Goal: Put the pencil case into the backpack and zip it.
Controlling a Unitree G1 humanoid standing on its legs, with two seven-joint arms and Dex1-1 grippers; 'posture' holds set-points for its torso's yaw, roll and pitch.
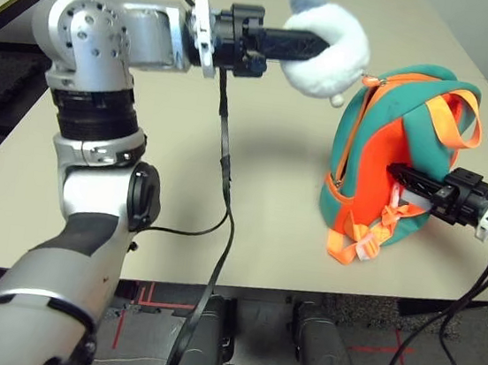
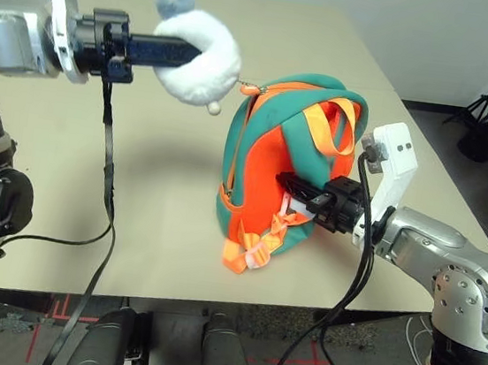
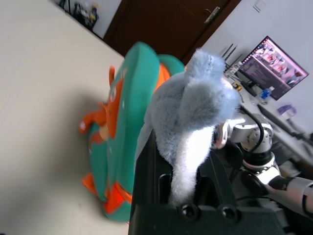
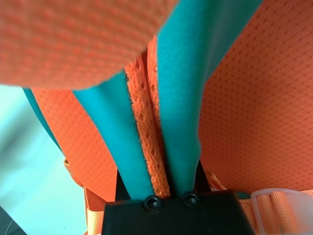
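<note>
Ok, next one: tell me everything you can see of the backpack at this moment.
The backpack is small and rounded, of soft teal fabric with orange mesh back padding, orange straps and an orange zipper. It stands upright on the table, its strap side towards the robot. The right gripper is shut on a teal shoulder strap. The left gripper is shut on the plush charm, white with a grey tail, which hangs from the zipper pull, held up left of the bag's top.
</note>
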